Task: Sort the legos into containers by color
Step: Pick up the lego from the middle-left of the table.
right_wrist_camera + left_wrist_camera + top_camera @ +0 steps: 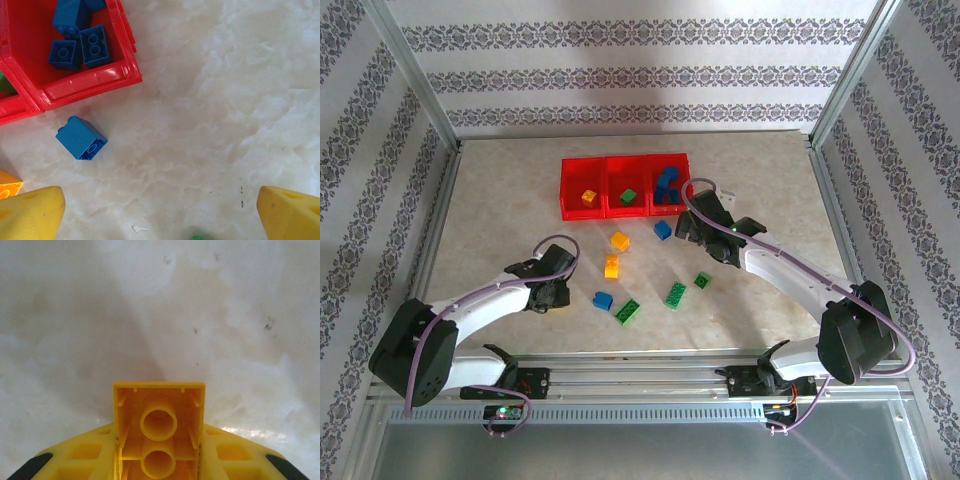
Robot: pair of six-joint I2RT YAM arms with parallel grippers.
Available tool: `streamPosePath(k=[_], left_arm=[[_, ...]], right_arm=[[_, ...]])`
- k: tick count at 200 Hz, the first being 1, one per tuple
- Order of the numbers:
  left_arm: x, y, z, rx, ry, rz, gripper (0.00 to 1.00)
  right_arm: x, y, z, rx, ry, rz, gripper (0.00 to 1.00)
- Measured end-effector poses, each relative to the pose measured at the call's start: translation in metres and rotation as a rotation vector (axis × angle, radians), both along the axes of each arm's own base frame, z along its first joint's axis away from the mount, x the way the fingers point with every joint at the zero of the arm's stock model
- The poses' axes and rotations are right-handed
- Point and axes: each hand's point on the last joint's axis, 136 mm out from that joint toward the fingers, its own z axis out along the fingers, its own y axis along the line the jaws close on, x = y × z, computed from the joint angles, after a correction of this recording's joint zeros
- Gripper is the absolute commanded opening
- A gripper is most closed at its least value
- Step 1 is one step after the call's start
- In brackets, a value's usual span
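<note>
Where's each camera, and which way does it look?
Top external: above and behind, looking down on table and containers; left arm and right arm show.
Left wrist: on its arm, facing the table; left pincer shut on yellow lego.
Right wrist: on its arm, facing the table; right pincer open.
Shared: top and right wrist show the loose blue lego.

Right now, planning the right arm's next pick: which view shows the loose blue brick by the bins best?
Right wrist: the blue brick is large, sharp, tipped on its side, just clear of the red bin. Top external shows it as a small block.
</note>
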Motion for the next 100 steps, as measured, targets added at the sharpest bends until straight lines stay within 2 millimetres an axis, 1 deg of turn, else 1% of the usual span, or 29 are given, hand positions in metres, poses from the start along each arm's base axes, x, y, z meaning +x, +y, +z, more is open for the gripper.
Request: streamPosePath(k=[16, 40, 60, 87, 100], left_arm=[[0.011, -0.004, 0.007, -0.015, -0.043, 0.011, 0.22], [0.036, -0.014, 0.023, -0.048, -0.122, 0.022, 0.22], [0.066, -0.021, 0.040, -0.062, -0.182, 0.026, 0.22], [0.116, -0.027, 0.068, -0.074, -0.282, 0.030, 0.22], [0.138, -0.028, 0.078, -0.079, -0.321, 0.034, 0.22]], right_arm=[[0.000, 0.000, -0.001, -0.001, 0.002, 0.000, 0.98], [0.000, 0.000, -0.002, -0.001, 0.006, -0.001, 0.98], [0.000, 0.001, -0.003, 0.003, 0.009, -0.004, 0.98], [-0.001, 0.000, -0.003, 0.008, 0.011, -0.012, 0.98], [-0.001, 0.000, -0.004, 0.007, 0.014, -0.013, 0.98]])
